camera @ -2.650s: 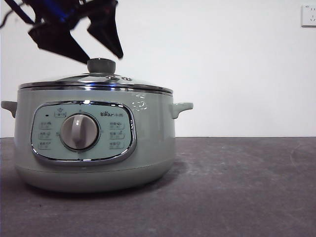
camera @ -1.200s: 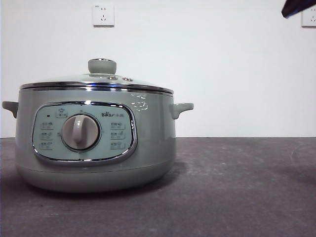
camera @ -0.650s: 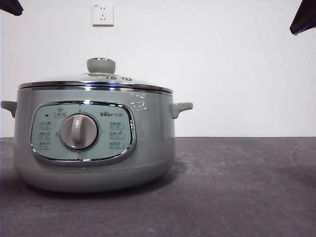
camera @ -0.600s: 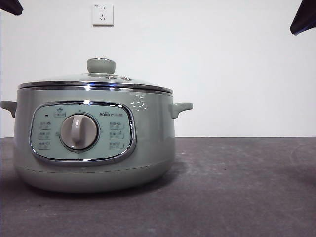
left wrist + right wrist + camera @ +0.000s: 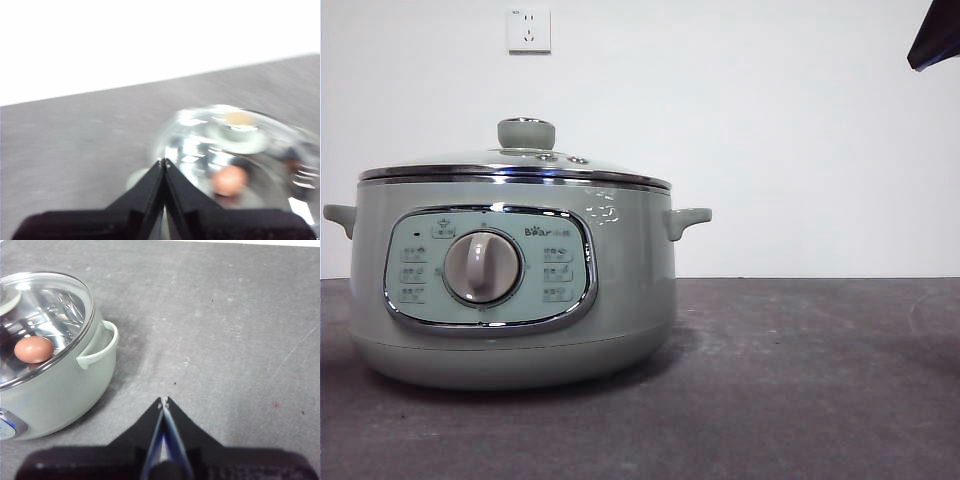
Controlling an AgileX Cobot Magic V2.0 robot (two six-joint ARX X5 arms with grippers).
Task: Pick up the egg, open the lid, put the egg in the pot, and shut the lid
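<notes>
The sage-green pot [image 5: 510, 290] stands at the left of the dark table, its glass lid [image 5: 515, 165] seated on it with the green knob [image 5: 526, 133] on top. The brown-orange egg [image 5: 33, 349] lies inside the pot under the glass; it also shows, blurred, in the left wrist view [image 5: 230, 180]. My left gripper [image 5: 164, 162] is shut and empty, raised above the lid [image 5: 235, 145]. My right gripper [image 5: 163, 401] is shut and empty over bare table, beside the pot [image 5: 60, 385]. One black arm tip [image 5: 938, 35] shows at the front view's top right corner.
A wall socket [image 5: 528, 30] sits on the white wall behind the pot. The pot's side handle [image 5: 100, 347] points towards the right gripper. The dark grey table [image 5: 800, 380] stretches to the right of the pot.
The gripper that was above the lid knob has lifted away out of the front view. The black tip at the top left corner has gone. The lid stays seated.
</notes>
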